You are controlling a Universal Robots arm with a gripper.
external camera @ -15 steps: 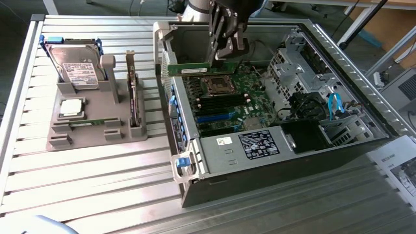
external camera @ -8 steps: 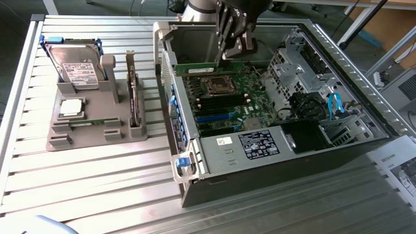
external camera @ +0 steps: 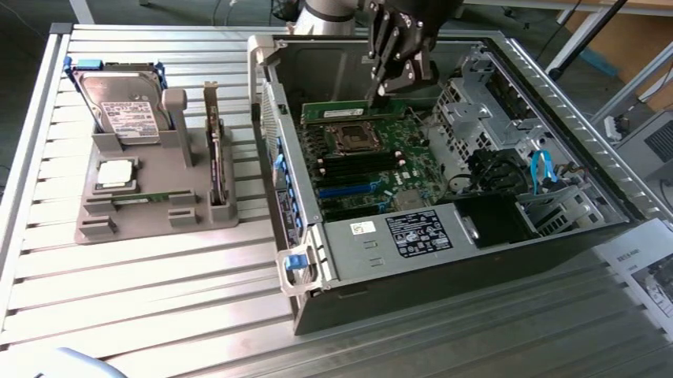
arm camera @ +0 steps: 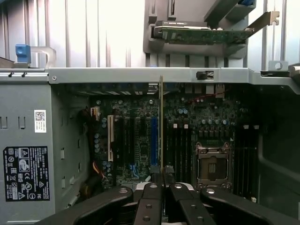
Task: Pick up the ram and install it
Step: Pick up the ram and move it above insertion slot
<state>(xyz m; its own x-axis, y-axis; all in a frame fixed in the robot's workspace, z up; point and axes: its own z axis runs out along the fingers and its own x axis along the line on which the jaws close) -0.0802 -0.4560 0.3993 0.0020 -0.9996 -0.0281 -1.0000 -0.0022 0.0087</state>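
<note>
In the exterior view, the gripper hung in the upper middle of the frame, inside the open computer case, its fingers pressed together on one end of the ram. The green stick reached from the fingers toward the exterior view's left, with its long axis running roughly across the frame. It stood on edge over the far part of the motherboard, just past the processor socket, and appeared to be held clear of the board rather than seated. The dark slots on the near side of the socket ran much the same way as the stick. The grey holder stood well apart at the exterior view's left, outside the case. In the wrist view, the ram showed edge-on as a thin line rising from between the fingertips of the gripper. It ran parallel to the blue slot and the dark slots beside the socket. Which slot lay under it could not be told.
</note>
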